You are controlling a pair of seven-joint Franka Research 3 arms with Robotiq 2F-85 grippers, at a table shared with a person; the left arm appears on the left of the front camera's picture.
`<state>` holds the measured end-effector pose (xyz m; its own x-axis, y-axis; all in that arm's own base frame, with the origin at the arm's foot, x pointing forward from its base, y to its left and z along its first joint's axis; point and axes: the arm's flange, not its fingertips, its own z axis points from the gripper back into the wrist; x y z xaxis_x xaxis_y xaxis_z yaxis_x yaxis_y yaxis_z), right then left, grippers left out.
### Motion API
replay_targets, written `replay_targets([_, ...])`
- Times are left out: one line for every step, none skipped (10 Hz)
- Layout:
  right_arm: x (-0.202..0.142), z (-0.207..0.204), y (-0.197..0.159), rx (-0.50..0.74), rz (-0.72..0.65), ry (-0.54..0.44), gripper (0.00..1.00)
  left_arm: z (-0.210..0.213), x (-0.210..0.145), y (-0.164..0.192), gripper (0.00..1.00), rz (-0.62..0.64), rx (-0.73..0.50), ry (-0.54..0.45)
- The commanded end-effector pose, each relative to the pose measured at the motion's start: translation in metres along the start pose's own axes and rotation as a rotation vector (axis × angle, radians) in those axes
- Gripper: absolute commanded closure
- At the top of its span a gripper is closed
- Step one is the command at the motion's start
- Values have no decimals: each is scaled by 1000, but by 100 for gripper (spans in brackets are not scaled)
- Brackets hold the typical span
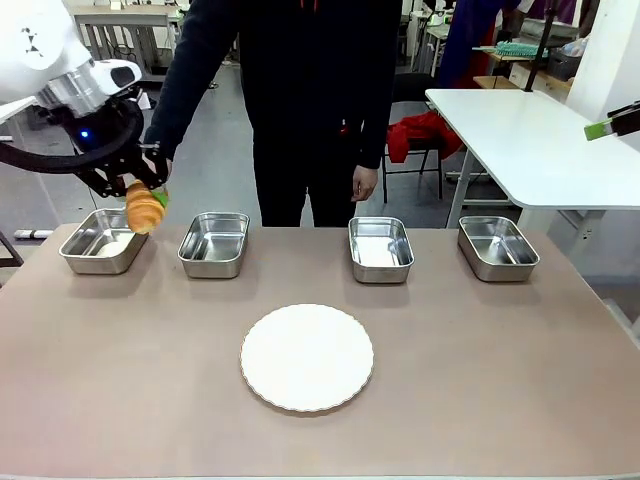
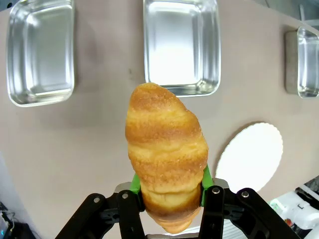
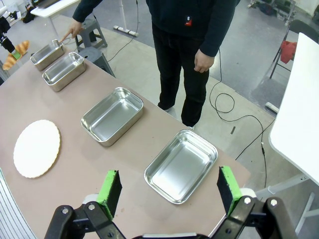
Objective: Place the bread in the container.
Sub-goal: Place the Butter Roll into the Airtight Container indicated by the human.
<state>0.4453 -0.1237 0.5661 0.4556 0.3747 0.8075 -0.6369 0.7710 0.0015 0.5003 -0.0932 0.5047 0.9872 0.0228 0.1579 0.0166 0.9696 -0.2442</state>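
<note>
Bread clamped between left jaws

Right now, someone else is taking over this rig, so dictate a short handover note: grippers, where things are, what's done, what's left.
Left gripper: shut on the golden-brown ridged croissant, held in the air near but not yet over the leftmost shiny steel tray.
Right gripper: open, holding nothing, raised off to the right.
Person: one hand points at that leftmost tray.
Round white scalloped plate: bare, mid-table.
Done: croissant picked up and carried toward the tray.
Left: lower it into the tray and release.
</note>
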Motion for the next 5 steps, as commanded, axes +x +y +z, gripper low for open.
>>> replay_targets([1,0,0,4,0,-20,0,-1,3,-16,55,-17,0,36])
replay_targets([1,0,0,4,0,-20,0,0,0,0,55,0,0,0])
replay_targets([1,0,0,4,0,-20,0,0,0,0,55,0,0,0])
replay_targets([1,0,0,4,0,-20,0,0,0,0,55,0,0,0])
replay_targets([1,0,0,4,0,-20,0,0,0,0,55,0,0,0])
